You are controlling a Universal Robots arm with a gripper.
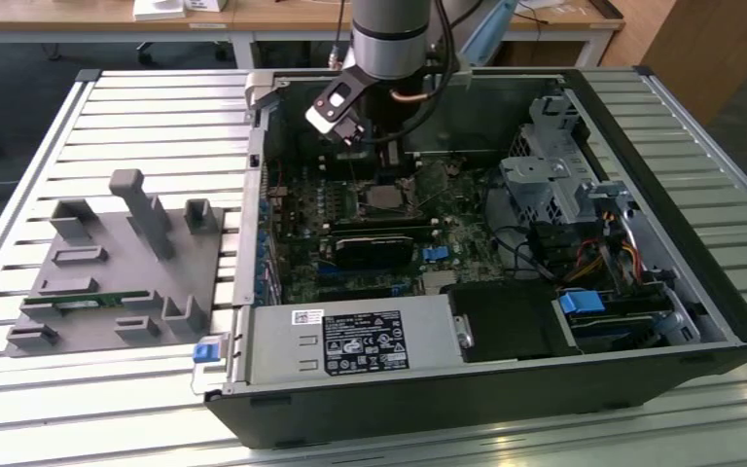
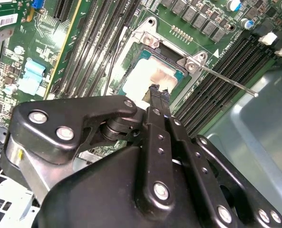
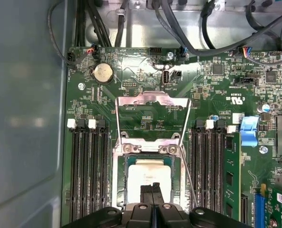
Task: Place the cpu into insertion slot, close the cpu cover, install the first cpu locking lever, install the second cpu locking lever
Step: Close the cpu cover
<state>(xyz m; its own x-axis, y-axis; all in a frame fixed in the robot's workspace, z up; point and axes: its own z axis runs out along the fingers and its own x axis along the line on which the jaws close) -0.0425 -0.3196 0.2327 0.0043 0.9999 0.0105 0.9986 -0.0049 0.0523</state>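
The cpu (image 3: 148,175), a silver-grey square, lies in the insertion slot (image 3: 123,183) on the green board; in the second wrist view the cpu (image 2: 150,76) is bright inside the socket frame. The cpu cover (image 3: 152,100) is swung open behind the slot, and green board shows through its window. A thin wire locking lever (image 3: 187,178) stands free beside the slot, and the lever (image 2: 228,81) also juts out over the memory slots. My gripper (image 3: 152,187) is shut with nothing between its fingers, its tips close over the cpu's near edge; it is also seen as gripper (image 2: 159,90) and gripper (image 1: 384,161).
Long black memory slots (image 3: 86,171) flank the socket on both sides. The case wall (image 3: 26,118) rises close by, and cables (image 3: 188,28) run behind the board. In the exterior view, a grey fixture tray (image 1: 114,263) sits at the left, with the power supply (image 1: 347,341) and the drive cage (image 1: 555,185).
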